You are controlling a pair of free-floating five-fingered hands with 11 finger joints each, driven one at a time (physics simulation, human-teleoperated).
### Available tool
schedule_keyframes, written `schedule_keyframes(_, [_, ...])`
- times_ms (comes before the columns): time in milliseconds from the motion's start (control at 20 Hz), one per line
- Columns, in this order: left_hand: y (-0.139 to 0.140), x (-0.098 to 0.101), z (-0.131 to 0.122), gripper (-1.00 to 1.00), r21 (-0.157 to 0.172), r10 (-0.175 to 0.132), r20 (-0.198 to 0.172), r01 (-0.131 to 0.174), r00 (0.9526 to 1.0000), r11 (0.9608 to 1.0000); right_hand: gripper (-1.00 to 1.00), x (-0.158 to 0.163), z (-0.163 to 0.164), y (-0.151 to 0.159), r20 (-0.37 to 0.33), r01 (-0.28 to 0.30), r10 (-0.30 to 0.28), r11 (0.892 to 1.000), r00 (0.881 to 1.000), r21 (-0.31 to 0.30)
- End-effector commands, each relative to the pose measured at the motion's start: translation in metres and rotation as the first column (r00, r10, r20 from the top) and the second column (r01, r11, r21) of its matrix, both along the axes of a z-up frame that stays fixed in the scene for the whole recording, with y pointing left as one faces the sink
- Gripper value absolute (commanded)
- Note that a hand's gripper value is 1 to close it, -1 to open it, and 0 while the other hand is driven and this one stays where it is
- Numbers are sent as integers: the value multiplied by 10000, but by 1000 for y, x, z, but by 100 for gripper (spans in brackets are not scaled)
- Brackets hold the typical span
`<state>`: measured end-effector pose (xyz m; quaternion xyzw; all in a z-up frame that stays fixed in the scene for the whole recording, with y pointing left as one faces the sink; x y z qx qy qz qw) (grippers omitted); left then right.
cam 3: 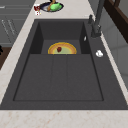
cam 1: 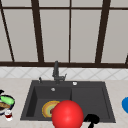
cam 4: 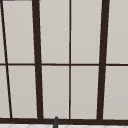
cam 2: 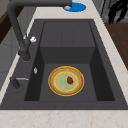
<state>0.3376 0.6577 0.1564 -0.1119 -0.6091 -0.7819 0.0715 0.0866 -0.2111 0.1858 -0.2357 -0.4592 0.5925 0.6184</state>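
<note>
**Right hand low at the sink's front edge, beside a red ball**

Front view: a black hand [cam 1: 91, 120] sits at the bottom of the frame, right of centre, over the front rim of the dark sink [cam 1: 107, 105]; by position, the right hand. Finger spread cannot be told. A large red ball [cam 1: 67, 114] is just to its left, close to or touching it; contact cannot be confirmed. Behind the ball, farther from the hand, a yellow-rimmed plate [cam 1: 47, 108] lies in the left basin. The faucet [cam 1: 56, 72] stands at the back rim. Far to the hand's left is a bowl of food [cam 1: 5, 103]; to its right, a blue dish [cam 1: 125, 104] at the frame edge.

Left side view: the plate [cam 2: 66, 80] lies flat on the basin floor with a small red item [cam 2: 70, 80] on it. Dark fingers [cam 2: 117, 10] show at top right, beyond the counter; which hand, unclear.

Right side view: plate [cam 3: 62, 49] in the far basin, bowl of food [cam 3: 51, 6] on the counter beyond.

Upper view: window panes [cam 4: 53, 90]. No legible writing anywhere.
</note>
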Motion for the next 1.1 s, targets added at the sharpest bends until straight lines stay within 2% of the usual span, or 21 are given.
schedule_keyframes(0, [10,-8,-5,-100,-88,123,-1186,-134,9929,9999,0,0,0,0,0,0,0,10000,10000,0])
schedule_keyframes(150, [12,-17,3,-100,20,304,-1479,-305,9885,9995,0,0,0,0,0,0,0,10000,10000,0])
schedule_keyframes(300, [15,-19,8,-100,47,286,-1908,-283,9812,9996,0,0,0,0,0,0,0,10000,10000,0])
schedule_keyframes(350, [15,-19,10,-100,57,281,-2077,-276,9778,9996,0,0,0,0,0,0,0,10000,10000,0])
schedule_keyframes(500, [14,-18,7,-100,100,396,-2689,-383,9624,9992,0,0,0,0,0,0,0,10000,10000,0])
schedule_keyframes(650, [14,-6,-7,-100,135,599,-2959,-585,9533,9982,0,0,0,0,0,0,0,10000,10000,0])
schedule_keyframes(800, [16,5,-26,-100,92,592,-2923,-591,9545,9982,0,0,0,0,0,0,0,10000,10000,0])
schedule_keyframes(850, [18,6,-34,-100,45,569,-2802,-580,9582,9983,0,0,0,0,0,0,0,10000,10000,0])
schedule_keyframes(900, [21,6,-45,-100,-59,521,-2582,-555,9647,9984,0,0,0,0,0,0,0,10000,10000,0])
schedule_keyframes(1050, [26,7,-68,-100,-115,522,-2217,-561,9737,9984,0,0,0,0,0,0,0,10000,10000,0])
